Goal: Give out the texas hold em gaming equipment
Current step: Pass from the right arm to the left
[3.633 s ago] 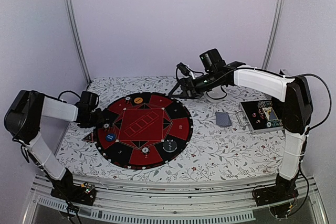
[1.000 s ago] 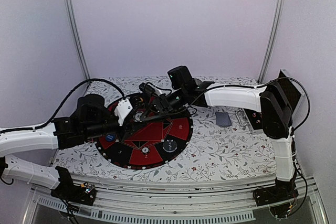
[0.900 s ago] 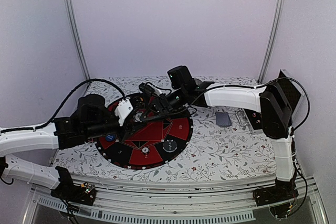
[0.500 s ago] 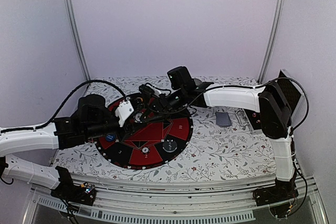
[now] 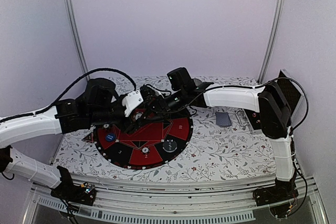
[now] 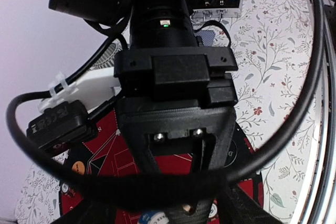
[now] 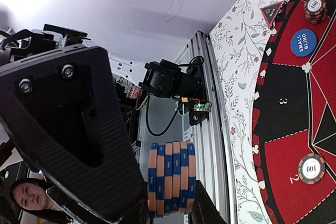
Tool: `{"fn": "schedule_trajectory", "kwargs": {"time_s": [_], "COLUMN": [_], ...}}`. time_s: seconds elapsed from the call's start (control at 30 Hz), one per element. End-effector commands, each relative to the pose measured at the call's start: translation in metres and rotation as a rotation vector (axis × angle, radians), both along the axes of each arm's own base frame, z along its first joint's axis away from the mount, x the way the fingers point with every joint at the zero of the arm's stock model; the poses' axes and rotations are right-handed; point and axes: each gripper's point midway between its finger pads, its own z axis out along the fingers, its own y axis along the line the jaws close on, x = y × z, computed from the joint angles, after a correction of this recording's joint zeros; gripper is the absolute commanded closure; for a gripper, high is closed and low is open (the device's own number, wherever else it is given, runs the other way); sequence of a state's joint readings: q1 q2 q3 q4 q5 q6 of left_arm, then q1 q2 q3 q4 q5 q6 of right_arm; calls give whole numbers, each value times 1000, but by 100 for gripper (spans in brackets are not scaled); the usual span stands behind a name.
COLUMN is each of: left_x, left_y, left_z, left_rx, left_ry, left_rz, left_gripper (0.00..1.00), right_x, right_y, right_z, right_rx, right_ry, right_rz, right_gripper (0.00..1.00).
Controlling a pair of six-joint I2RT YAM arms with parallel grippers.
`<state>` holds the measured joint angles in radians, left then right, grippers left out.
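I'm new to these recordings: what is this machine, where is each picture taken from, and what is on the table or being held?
The left arm and right arm are robots bolted at the table's near edge. One view looks down from above and behind them; the other two come from a camera on each wrist. On the floral cloth lies a round red-and-black mat carrying scattered chips and a blue button, with a grey card deck beside it. The right gripper pinches a stack of orange-and-blue chips. The left gripper faces it, fingers apparently apart.

Robot test booth, plain white walls, aluminium frame
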<state>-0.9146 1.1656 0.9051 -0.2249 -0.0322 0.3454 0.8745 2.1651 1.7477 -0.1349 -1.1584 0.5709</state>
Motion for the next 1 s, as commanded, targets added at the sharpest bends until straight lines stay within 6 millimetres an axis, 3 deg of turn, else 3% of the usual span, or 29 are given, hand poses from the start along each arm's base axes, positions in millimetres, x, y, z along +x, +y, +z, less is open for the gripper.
{"fn": "schedule_trajectory", "kwargs": {"time_s": [0.0,0.3,0.37,0.6,0.97], "left_x": [-13,-20,-18,-4,3], "left_y": [5,16,18,22,19], "left_z": [-32,-27,-25,-25,-27], "left_rx": [176,231,225,246,259], "left_ry": [155,168,157,107,73], "left_rz": [-20,-41,-37,13,12], "left_gripper": [34,23,24,42,41], "right_x": [5,5,5,5,3], "right_y": [2,2,1,1,2], "right_z": [-3,-2,-2,0,1], "right_rx": [-7,-13,-14,-13,-8], "right_ry": [-23,-36,-38,-41,-40], "right_rz": [-11,-15,-16,-15,-5], "right_gripper": [98,98,98,98,98]}}
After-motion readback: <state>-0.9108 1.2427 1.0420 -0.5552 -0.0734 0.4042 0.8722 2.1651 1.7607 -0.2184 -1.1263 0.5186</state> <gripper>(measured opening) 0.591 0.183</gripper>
